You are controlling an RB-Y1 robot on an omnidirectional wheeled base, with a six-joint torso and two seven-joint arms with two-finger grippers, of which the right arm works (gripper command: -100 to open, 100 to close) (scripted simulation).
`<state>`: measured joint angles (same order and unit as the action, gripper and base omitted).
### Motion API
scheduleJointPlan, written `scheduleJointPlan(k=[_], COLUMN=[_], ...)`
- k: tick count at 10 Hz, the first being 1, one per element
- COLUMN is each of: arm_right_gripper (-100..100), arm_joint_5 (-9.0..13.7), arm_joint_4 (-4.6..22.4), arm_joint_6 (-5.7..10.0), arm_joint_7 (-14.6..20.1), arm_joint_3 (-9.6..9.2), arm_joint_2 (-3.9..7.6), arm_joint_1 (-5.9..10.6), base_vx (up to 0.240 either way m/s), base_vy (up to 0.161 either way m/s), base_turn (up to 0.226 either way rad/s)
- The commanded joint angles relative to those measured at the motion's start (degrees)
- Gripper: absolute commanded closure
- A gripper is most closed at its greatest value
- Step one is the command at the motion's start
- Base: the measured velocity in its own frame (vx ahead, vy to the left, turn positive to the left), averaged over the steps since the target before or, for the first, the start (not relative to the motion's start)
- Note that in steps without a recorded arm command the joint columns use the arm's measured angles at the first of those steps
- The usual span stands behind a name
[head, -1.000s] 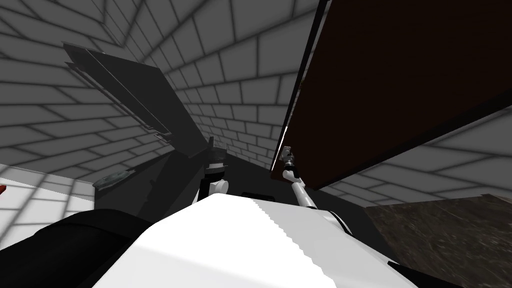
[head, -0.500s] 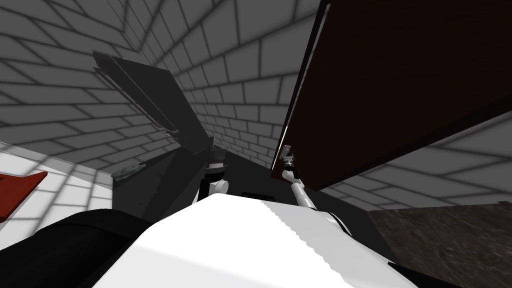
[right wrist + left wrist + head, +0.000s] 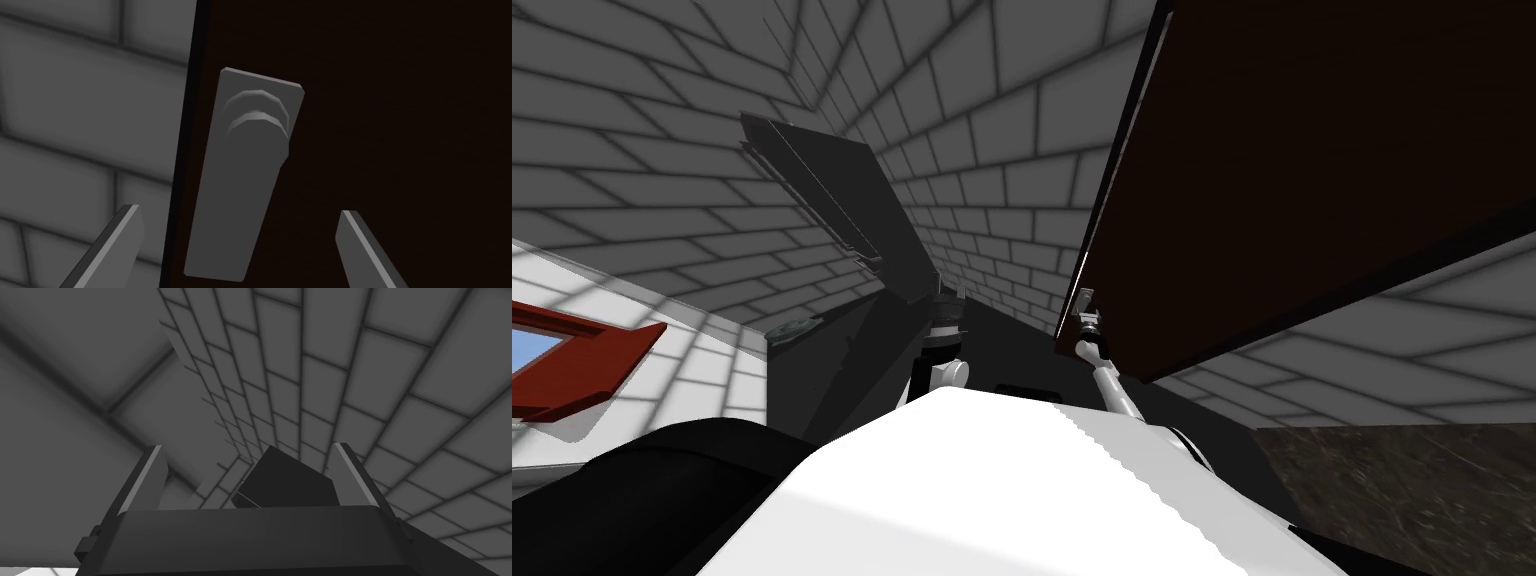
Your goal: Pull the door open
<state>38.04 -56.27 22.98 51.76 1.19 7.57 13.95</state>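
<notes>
Two spread fingers and no grip yet: the dark brown door (image 3: 1312, 150) stands close at my one o'clock and fills the head view from twelve round to three. Standing this near, I judge the biggest hazard to be the door itself. A hard pull could swing the slab into my right arm or chest before I back away.

At eleven o'clock the left gripper (image 3: 949, 295) hangs raised and idle, its fingers wide apart and holding nothing. It stays out of trouble only if the door's arc stops short of it.

The right gripper (image 3: 1085, 302) is up at the door's free edge. From its wrist, the grey handle plate (image 3: 245, 175) lies flat on the door just beside that edge, dead ahead between the open fingers (image 3: 122, 240), which touch nothing. Closing here would likely pinch the thin plate, and the blades could skid off it under load.

The round knob (image 3: 257, 120) sits at the plate's far end, beyond the fingertips. The finger on the edge side hangs past the door, over the grey brick wall (image 3: 75, 100), so a careless advance could jam it there.
</notes>
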Motion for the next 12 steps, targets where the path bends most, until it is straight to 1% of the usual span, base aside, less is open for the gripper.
scheduleJointPlan(k=[1, 4, 5, 6, 7, 8, 11, 12], arm_right_gripper=[-100, -100, -100, -100, -100, -100, -100, -100], arm_joint_5=[1.56, 3.73, 3.25, 3.76, 3.92, 4.26, 4.82, 5.16], arm_joint_4=[-0.53, -1.16, -0.90, -0.62, -0.51, -0.27, 0.12, 0.36], arm_joint_6=[0.21, 0.53, 0.50, 0.74, 0.81, 0.98, 1.25, 1.41], arm_joint_7=[2.81, 6.15, 5.38, 7.11, 7.63, 8.82, 10.71, 11.88], arm_joint_3=[-0.21, -0.53, -0.49, -0.11, 0.03, 0.35, 0.85, 1.17], arm_joint_2=[-0.18, -0.43, -0.32, 1.54, 2.21, 3.72, 6.11, 7.61], arm_joint_1=[-0.35, -0.77, -0.62, -1.18, -1.37, -1.80, -2.48, -2.90], base_vx=[-0.101, -0.076, -0.036, 0.105, 0.170, 0.178, 0.128, 0.124], base_vy=[-0.047, -0.031, -0.013, 0.024, 0.009, 0.037, 0.004, -0.002], base_turn=[0.063, 0.062, 0.011, 0.154, 0.142, 0.142, 0.099, 0.152])
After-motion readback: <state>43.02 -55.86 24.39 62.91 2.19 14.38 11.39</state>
